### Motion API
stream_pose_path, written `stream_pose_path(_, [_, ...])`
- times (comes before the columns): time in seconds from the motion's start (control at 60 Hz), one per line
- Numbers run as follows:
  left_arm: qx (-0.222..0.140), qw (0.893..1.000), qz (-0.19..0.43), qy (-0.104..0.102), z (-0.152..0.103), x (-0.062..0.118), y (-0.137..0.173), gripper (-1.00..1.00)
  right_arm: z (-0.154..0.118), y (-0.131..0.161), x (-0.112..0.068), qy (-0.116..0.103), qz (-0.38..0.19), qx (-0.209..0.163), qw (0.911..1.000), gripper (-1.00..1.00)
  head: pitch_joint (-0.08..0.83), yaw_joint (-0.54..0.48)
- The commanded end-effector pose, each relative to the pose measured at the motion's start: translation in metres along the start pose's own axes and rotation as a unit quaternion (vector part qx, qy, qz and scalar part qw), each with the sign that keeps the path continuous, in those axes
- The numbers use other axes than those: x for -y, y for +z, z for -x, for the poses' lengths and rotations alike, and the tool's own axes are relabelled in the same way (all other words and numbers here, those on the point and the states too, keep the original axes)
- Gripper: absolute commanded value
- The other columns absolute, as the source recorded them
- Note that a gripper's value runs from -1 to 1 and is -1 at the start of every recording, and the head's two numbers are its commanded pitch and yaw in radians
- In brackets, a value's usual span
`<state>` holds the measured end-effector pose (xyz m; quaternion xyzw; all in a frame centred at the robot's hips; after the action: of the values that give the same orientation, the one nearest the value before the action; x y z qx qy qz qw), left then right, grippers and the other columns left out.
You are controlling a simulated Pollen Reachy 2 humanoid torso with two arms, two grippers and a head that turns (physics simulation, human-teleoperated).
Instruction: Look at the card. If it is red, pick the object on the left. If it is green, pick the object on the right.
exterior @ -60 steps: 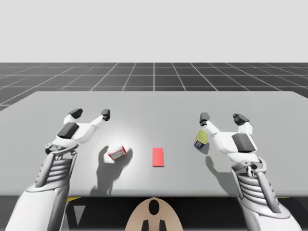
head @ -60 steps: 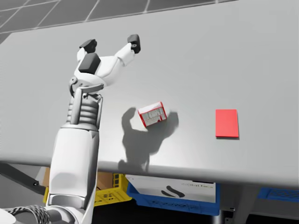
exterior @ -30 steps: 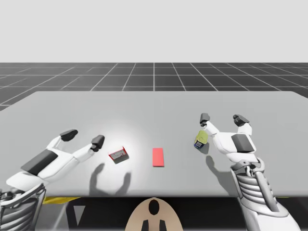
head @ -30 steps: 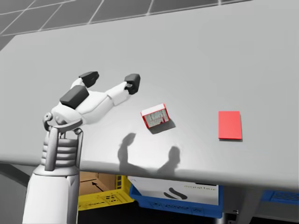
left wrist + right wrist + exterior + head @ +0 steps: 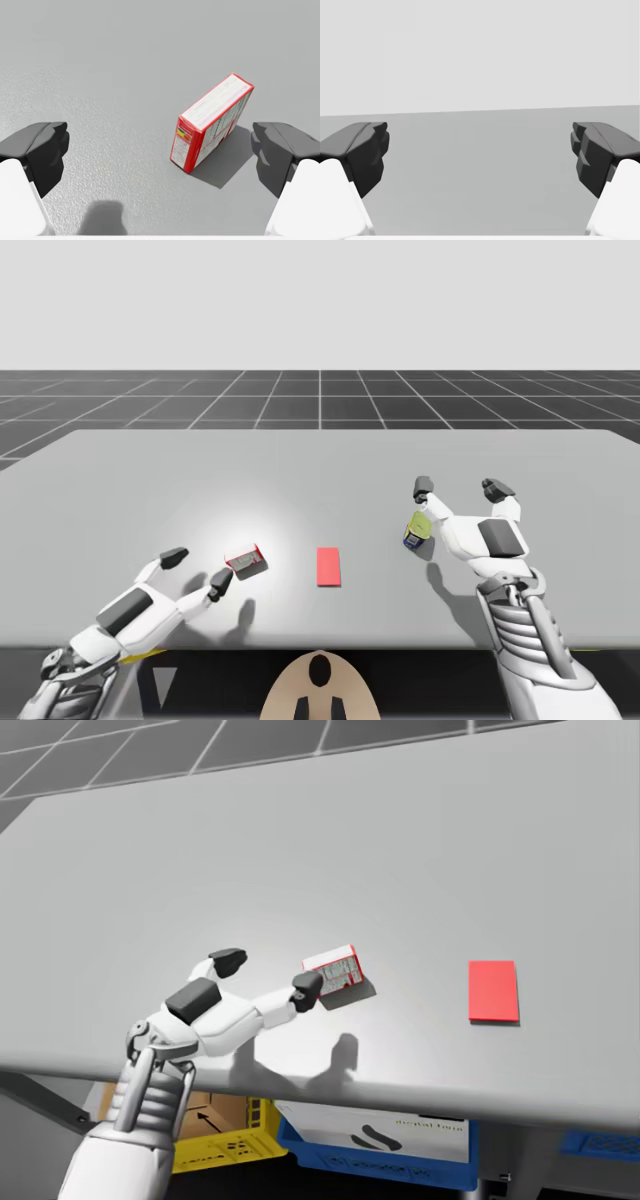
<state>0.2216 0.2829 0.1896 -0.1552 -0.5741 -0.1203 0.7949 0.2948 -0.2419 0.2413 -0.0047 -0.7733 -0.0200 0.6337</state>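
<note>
– Table (image 5: 320, 455) log: our left gripper (image 5: 267, 974) spread wide; red box (image 5: 212, 122) ahead at one o'clock, touching neither finger, at nine o'clock from the red card (image 5: 328, 566).
– We judge it light, stiff cardboard; we'd pinch across its thickness.

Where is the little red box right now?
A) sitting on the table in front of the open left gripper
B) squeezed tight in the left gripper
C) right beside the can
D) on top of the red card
A: the red box rests on the table just ahead of my left gripper, whose fingers stand wide apart, neither touching it.
</note>
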Motion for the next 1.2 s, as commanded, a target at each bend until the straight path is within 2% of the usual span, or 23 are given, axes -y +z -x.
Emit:
stream_pose_path(0.017, [-0.024,1.0,0.018,-0.01,0.014,-0.001,-0.019,-1.0,0.002,0.001,-0.003,-0.008,0.0,-0.001,1.0,-1.0,0.727,0.32])
stream_pose_path(0.283, [-0.054,0.997,0.028,-0.051,0.006,0.009,-0.055,-1.0,0.002,0.001,-0.004,-0.007,-0.002,-0.002,1.0,-1.0,0.731,0.32])
stream_pose_path(0.517, [-0.091,0.993,0.036,-0.06,0.01,0.016,-0.079,-1.0,0.002,0.001,-0.004,-0.004,0.0,0.001,1.0,-1.0,0.733,0.31])
stream_pose_path(0.617, [-0.095,0.993,0.04,-0.061,0.012,0.018,-0.082,-1.0,0.002,0.002,-0.003,-0.003,0.003,0.002,1.0,-1.0,0.73,0.31])
stream_pose_path(0.65, [-0.095,0.993,0.04,-0.062,0.012,0.019,-0.082,-0.84,0.001,0.002,-0.004,-0.003,0.003,0.002,1.0,-1.0,0.729,0.31])
stream_pose_path(0.667, [-0.095,0.993,0.04,-0.063,0.013,0.019,-0.082,-0.65,0.001,0.002,-0.003,-0.003,0.003,0.002,1.0,-1.0,0.727,0.31])
stream_pose_path(0.683, [-0.094,0.993,0.04,-0.063,0.013,0.02,-0.082,-0.56,0.001,0.002,-0.003,-0.003,0.003,0.002,1.0,-1.0,0.726,0.31])
stream_pose_path(0.7, [-0.094,0.993,0.041,-0.063,0.013,0.02,-0.081,0.03,0.001,0.002,-0.004,-0.003,0.003,0.002,1.0,-1.0,0.724,0.31])
stream_pose_path(0.717, [-0.094,0.993,0.042,-0.064,0.014,0.021,-0.081,0.7,0.001,0.002,-0.004,-0.003,0.003,0.002,1.0,-1.0,0.722,0.31])
stream_pose_path(0.75, [-0.094,0.993,0.043,-0.066,0.014,0.021,-0.08,0.85,0.001,0.002,-0.004,-0.003,0.002,0.002,1.0,-1.0,0.719,0.31])
stream_pose_path(0.817, [-0.094,0.992,0.044,-0.068,0.014,0.022,-0.077,1.0,0.001,0.001,-0.004,-0.003,0.002,0.001,1.0,-1.0,0.712,0.31])
stream_pose_path(0.967, [-0.09,0.992,0.047,-0.074,0.014,0.025,-0.071,1.0,0.0,0.002,-0.003,-0.005,0.002,0.002,1.0,-1.0,0.684,0.31])
stream_pose_path(1.2, [-0.083,0.992,0.049,-0.076,0.013,0.026,-0.066,1.0,0.001,0.002,-0.005,-0.004,0.002,0.001,1.0,-1.0,0.487,0.31])
